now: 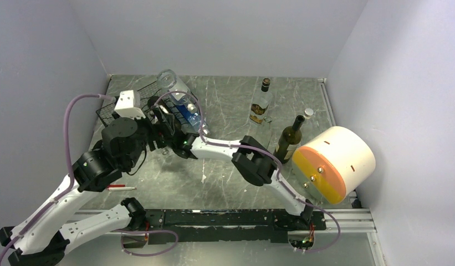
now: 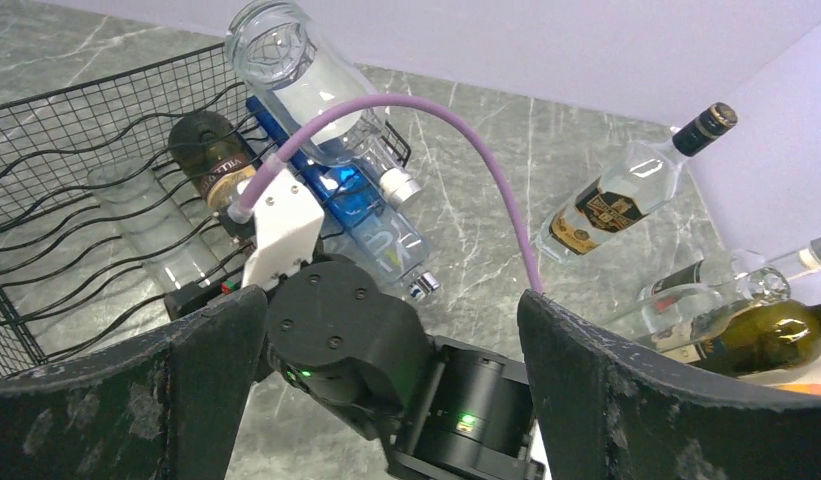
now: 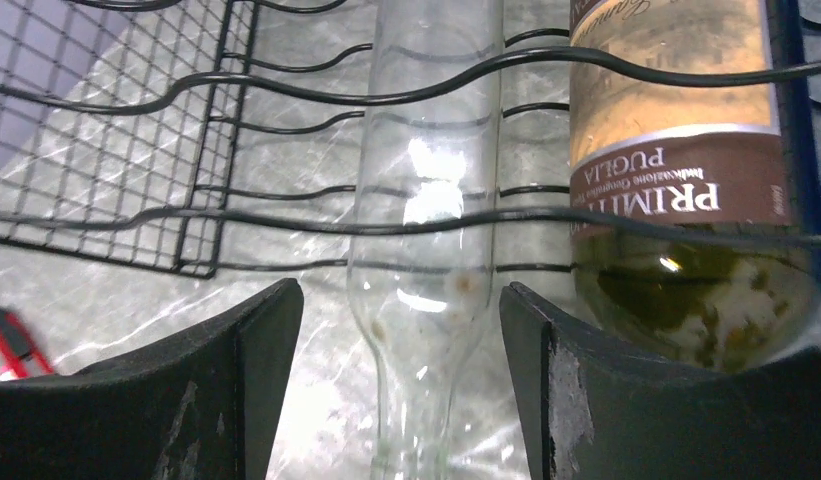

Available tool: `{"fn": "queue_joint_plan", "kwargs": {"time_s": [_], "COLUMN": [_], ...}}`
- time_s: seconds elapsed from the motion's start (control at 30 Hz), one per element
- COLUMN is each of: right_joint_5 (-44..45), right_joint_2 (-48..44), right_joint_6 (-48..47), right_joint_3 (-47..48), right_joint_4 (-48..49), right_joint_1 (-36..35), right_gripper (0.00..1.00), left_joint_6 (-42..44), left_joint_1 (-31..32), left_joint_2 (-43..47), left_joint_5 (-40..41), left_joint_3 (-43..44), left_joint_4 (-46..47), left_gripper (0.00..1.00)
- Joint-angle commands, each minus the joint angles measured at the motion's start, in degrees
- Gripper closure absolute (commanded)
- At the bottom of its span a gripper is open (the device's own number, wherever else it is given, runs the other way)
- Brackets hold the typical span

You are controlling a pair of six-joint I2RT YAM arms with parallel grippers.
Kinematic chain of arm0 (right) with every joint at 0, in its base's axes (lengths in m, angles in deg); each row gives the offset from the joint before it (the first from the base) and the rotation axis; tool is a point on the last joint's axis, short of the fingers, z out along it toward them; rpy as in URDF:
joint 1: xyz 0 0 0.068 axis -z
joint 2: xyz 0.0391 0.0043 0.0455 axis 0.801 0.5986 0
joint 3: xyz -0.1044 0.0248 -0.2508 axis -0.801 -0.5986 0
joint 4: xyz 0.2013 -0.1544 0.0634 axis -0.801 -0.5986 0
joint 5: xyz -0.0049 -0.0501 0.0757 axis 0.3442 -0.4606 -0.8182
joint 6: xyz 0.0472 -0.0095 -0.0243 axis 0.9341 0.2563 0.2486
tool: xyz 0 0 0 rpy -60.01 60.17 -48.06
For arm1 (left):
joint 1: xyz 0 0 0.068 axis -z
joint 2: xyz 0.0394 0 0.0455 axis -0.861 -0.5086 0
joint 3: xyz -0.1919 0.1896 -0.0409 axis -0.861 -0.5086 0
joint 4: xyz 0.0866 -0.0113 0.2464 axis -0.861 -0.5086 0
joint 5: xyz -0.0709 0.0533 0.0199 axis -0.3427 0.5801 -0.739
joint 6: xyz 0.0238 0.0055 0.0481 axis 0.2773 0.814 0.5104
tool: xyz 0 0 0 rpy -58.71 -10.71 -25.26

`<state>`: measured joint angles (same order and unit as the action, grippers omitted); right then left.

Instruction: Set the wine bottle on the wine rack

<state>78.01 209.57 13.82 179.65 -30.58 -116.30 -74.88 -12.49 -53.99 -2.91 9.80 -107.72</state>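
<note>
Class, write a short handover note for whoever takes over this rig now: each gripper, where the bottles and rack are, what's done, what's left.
Left gripper: open, empty, hovering near the right arm's wrist.
Right gripper: open, straddling the clear bottle at its neck, not gripping.
Done: clear bottle lies in the wine rack beside the brown-labelled bottle.
Left: back the right gripper off; the dark green bottle and black-capped bottle stand on the table, off the rack.
</note>
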Motion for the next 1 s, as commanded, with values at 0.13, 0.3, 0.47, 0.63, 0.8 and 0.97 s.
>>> {"fn": "queue_joint_plan", "kwargs": {"time_s": [0.13, 0.3, 0.47, 0.63, 0.8, 0.97], "right_joint_5": [-4.18, -2.30, 5.72, 14.00, 25.84, 37.66], "right_joint_2": [-12.76, -23.87, -36.83, -46.25, -54.82, -62.92], "right_joint_6": [3.07, 2.71, -1.45, -5.40, -6.69, -4.67], "right_joint_3": [-13.71, -26.49, -33.98, -35.29, -34.93, -36.82], "right_joint_4": [5.34, 6.12, 0.60, -8.25, -16.13, -21.48], "right_joint_1": [-0.02, -0.22, 0.15, 1.53, 2.69, 5.44], "right_gripper": [0.26, 0.28, 0.28, 0.28, 0.27, 0.27], "left_joint_6": [0.59, 0.52, 1.30, 3.40, 3.86, 3.88], "left_joint_1": [-0.05, -0.07, -0.08, -0.07, -0.06, -0.09], "left_joint_2": [2.19, 3.30, 5.73, 9.57, 9.02, 8.46], "left_joint_5": [-3.44, -5.91, -10.40, -13.59, -13.48, -13.33], "left_joint_3": [1.20, 1.84, 2.51, -1.04, -1.23, -2.18], "left_joint_4": [2.77, 1.93, 1.69, 6.57, 6.49, 8.18], "left_gripper": [0.01, 0.01, 0.01, 0.01, 0.01, 0.01]}}
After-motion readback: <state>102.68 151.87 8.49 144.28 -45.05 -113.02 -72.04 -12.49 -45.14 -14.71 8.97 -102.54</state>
